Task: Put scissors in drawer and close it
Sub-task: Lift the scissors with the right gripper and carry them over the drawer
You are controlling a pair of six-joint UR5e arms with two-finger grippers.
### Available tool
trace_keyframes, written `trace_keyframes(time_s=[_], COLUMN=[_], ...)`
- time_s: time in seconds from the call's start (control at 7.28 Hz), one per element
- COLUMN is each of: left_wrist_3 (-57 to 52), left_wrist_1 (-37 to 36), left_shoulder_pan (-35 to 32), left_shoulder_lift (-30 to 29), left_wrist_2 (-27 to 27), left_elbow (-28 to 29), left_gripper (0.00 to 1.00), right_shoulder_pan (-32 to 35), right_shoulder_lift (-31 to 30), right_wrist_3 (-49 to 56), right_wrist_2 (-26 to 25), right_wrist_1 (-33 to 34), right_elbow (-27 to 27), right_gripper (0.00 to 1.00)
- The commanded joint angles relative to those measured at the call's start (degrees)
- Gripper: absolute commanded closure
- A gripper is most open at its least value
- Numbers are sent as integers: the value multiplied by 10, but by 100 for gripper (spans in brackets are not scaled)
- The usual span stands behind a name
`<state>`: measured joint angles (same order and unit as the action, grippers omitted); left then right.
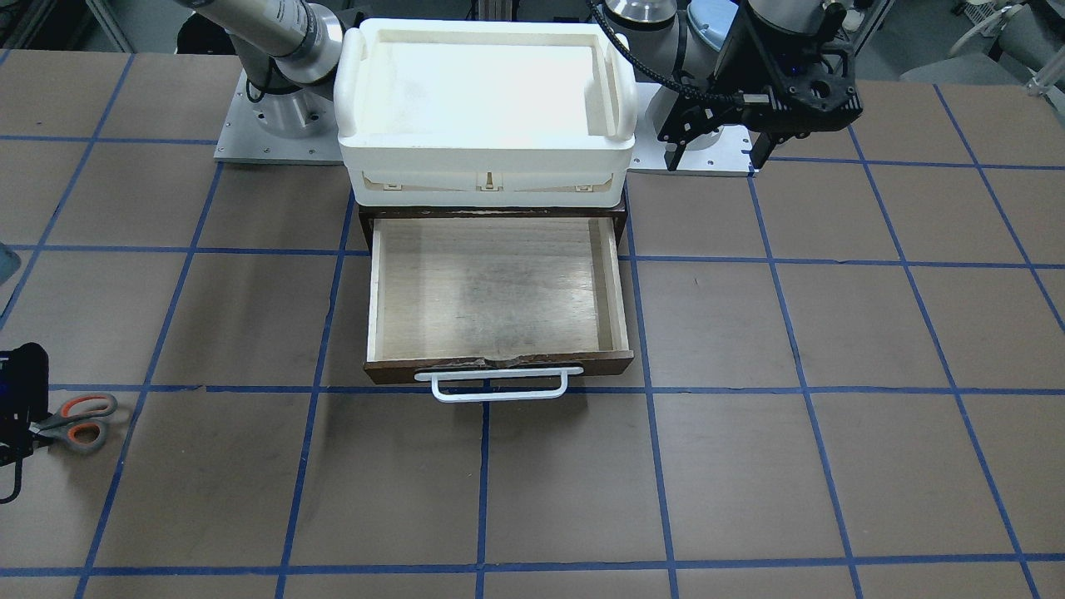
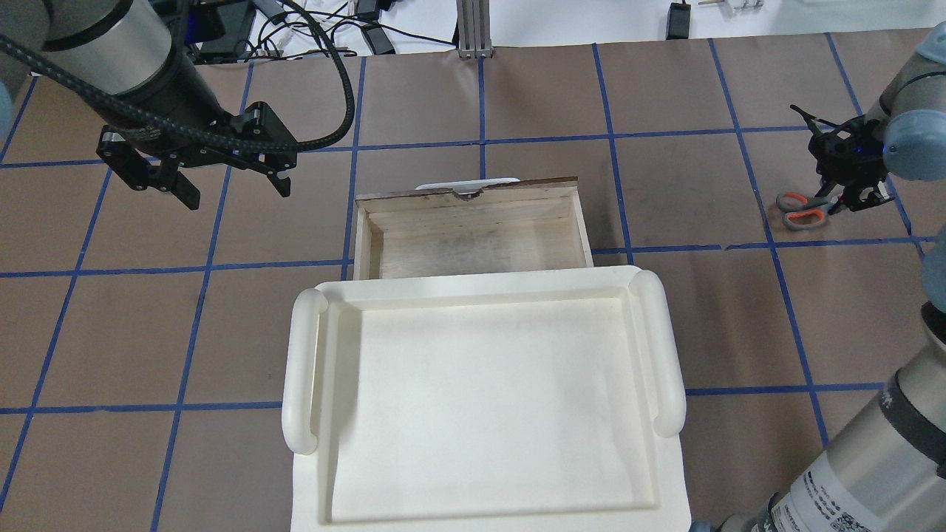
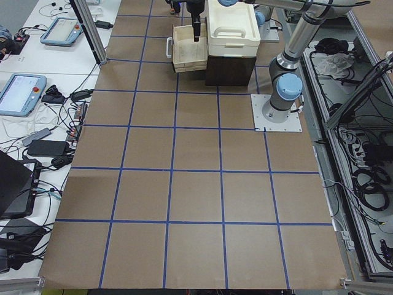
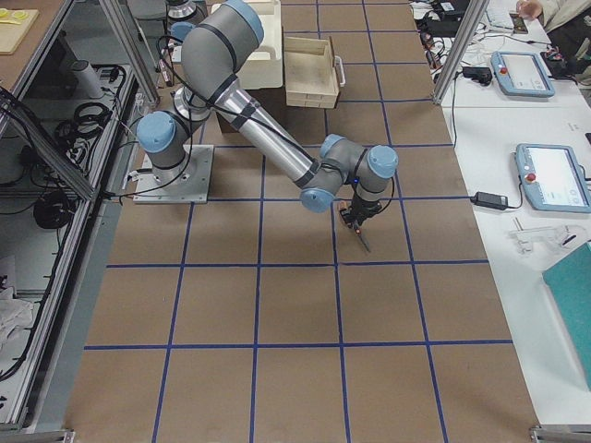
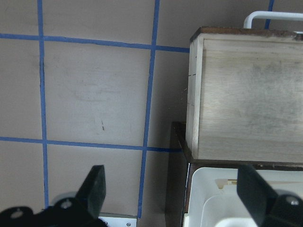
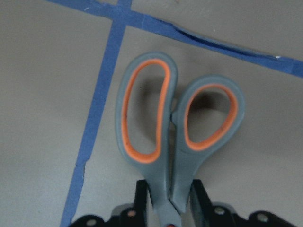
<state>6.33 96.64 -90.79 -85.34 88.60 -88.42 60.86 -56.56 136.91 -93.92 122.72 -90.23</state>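
Observation:
The scissors (image 1: 79, 421), with grey handles lined orange, lie low over the brown table far to my right; they also show in the overhead view (image 2: 800, 209). My right gripper (image 6: 170, 198) is shut on the scissors (image 6: 161, 118) at the neck just below the loops, and the blades stick out past the fingers. The drawer (image 1: 499, 364) is pulled fully open and nothing lies inside; its white bar handle (image 1: 499, 385) faces away from me. My left gripper (image 2: 214, 177) is open and holds nothing, hovering left of the drawer (image 2: 473, 193).
A cream-white plastic tray (image 1: 487, 158) sits on top of the dark cabinet (image 5: 177, 161) that holds the drawer. Blue tape lines grid the brown table. The right arm's base (image 4: 171, 166) stands beside the cabinet.

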Motion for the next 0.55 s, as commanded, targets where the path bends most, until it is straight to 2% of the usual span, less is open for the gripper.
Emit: trace_keyframes(time_s=[0.0, 0.41], left_wrist_3=[0, 0], left_wrist_1=[-1, 0], left_shoulder_pan=[0, 0], left_shoulder_lift=[0, 0], left_wrist_2=[0, 0], left_elbow=[0, 0], left_gripper=[0, 0], right_shoulder_pan=[7, 54], right_shoulder_lift=[-41, -118], right_wrist_3=[-6, -90], right_wrist_2=[6, 9], right_wrist_1=[3, -9], right_elbow=[1, 1], right_gripper=[100, 100])
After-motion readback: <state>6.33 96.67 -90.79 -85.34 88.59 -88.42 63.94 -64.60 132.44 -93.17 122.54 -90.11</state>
